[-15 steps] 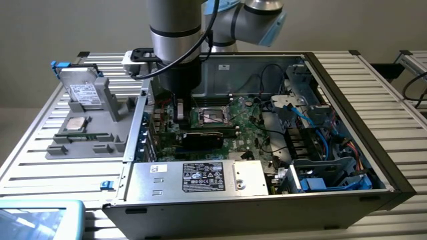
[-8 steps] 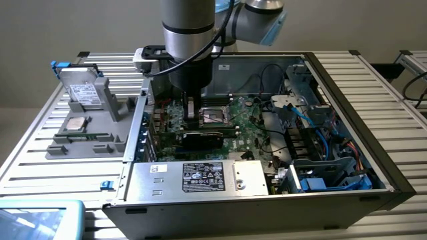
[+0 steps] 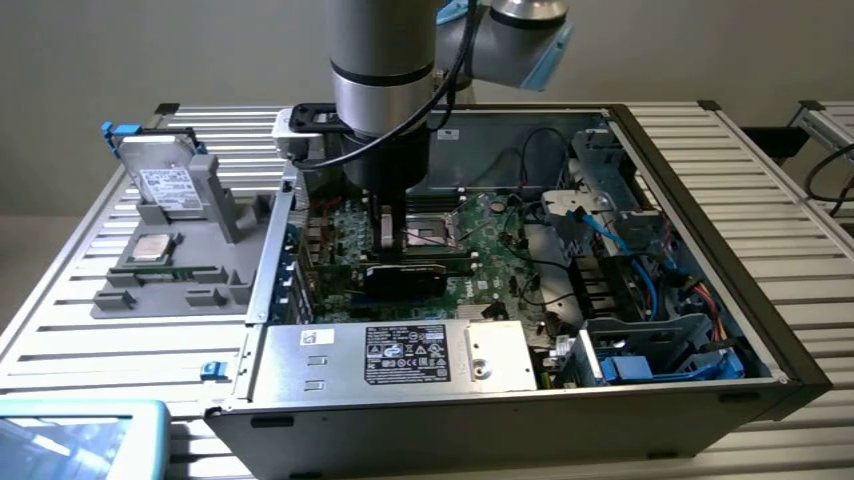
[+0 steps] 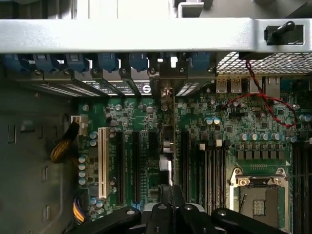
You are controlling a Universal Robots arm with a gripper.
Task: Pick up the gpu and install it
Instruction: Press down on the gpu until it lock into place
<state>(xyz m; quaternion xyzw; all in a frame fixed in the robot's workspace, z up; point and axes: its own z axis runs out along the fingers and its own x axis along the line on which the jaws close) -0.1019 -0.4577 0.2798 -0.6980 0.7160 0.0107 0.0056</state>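
One gripper (image 3: 396,262): pinching the gpu (image 3: 404,277) on edge.
Gpu: standing upright in a motherboard (image 3: 501,245) slot.

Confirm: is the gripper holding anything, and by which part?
Yes. The gripper is shut on the gpu, pinching its top edge; the card stands edge-on over the motherboard slots.

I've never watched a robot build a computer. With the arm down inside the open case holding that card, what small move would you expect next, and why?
Probably a short, straight push down. The gripper is shut on the gpu, which stands on edge over the motherboard. In the wrist view the card lines up with a black slot; whether it is fully seated is unclear.
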